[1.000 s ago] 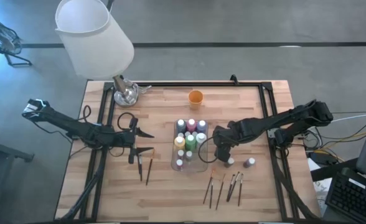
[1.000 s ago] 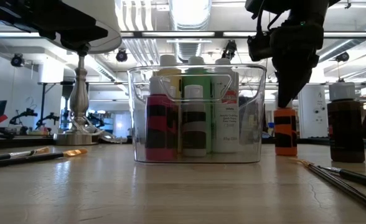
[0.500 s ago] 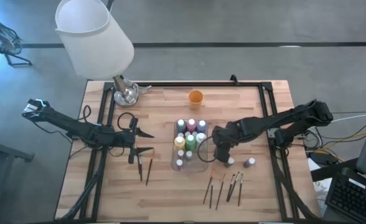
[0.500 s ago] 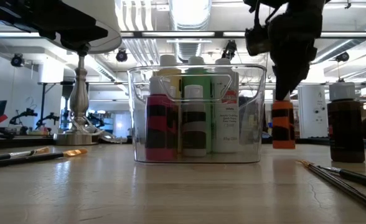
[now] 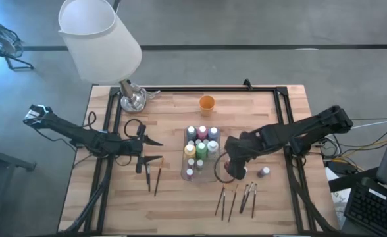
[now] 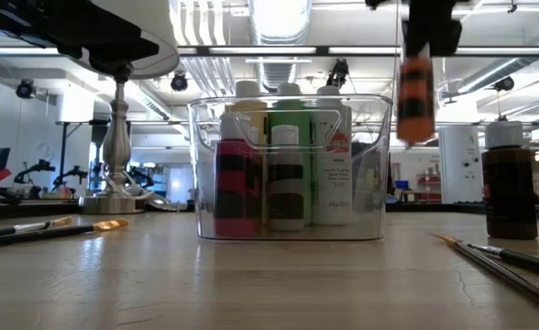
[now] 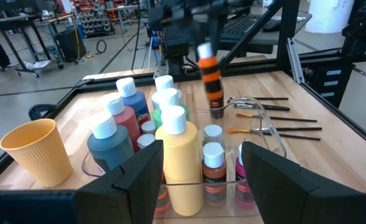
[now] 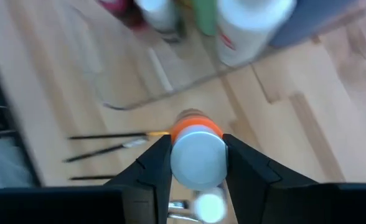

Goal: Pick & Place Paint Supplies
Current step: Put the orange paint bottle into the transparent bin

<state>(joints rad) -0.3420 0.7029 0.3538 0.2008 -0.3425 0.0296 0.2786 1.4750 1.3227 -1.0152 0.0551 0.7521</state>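
orange-banded paint bottle (image 6: 416, 99) hangs pinched in the right gripper (image 8: 197, 163), at three o'clock of the clear tray (image 5: 210, 176). best carried level over the rim, then lowered into a gap. the low and left wrist views show it clear of the table. left gripper (image 5: 158, 150) waits spread.

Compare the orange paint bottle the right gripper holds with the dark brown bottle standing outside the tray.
The orange bottle hangs off the table, clamped in the right gripper; the dark brown bottle stands on the table, untouched. The orange bottle's body is orange with a dark band; the brown bottle's is dark throughout. In the low view the orange bottle is beside the clear tray, the brown bottle farther off. Both have pale caps.
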